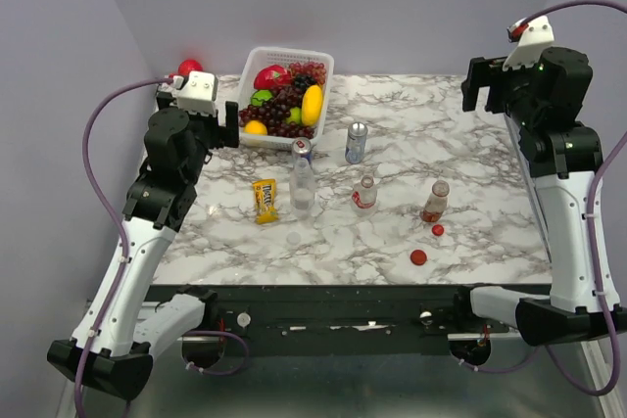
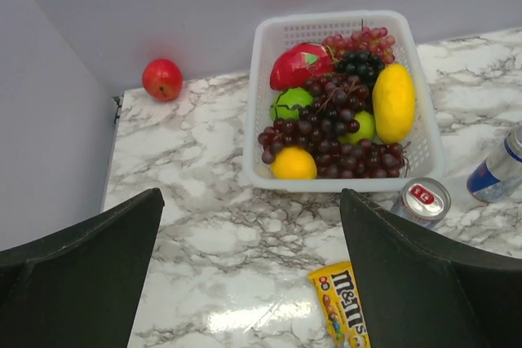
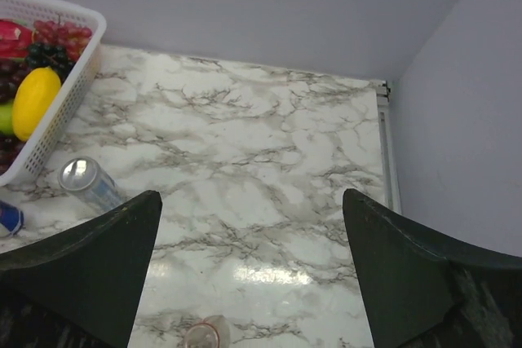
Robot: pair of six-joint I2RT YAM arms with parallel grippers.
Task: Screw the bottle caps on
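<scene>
Three uncapped bottles stand mid-table: a taller colourless bottle (image 1: 303, 188), a short red-labelled bottle (image 1: 364, 193) and a second short one (image 1: 435, 203). Two red caps (image 1: 438, 230) (image 1: 418, 257) lie near the right bottle. A whitish cap (image 1: 293, 238) lies in front of the tall bottle. My left gripper (image 1: 233, 122) (image 2: 251, 201) is open and empty, raised high at the left. My right gripper (image 1: 480, 85) (image 3: 251, 197) is open and empty, raised at the far right. One bottle's open mouth (image 3: 204, 336) shows at the bottom of the right wrist view.
A white basket (image 1: 323, 70) (image 2: 424, 132) of fruit stands at the back. Two soda cans (image 1: 356, 142) (image 1: 303, 149) stand in front of it. A yellow M&M's bag (image 1: 265, 200) (image 2: 342, 307) lies left of the tall bottle. A red apple (image 2: 162, 79) sits in the back left corner.
</scene>
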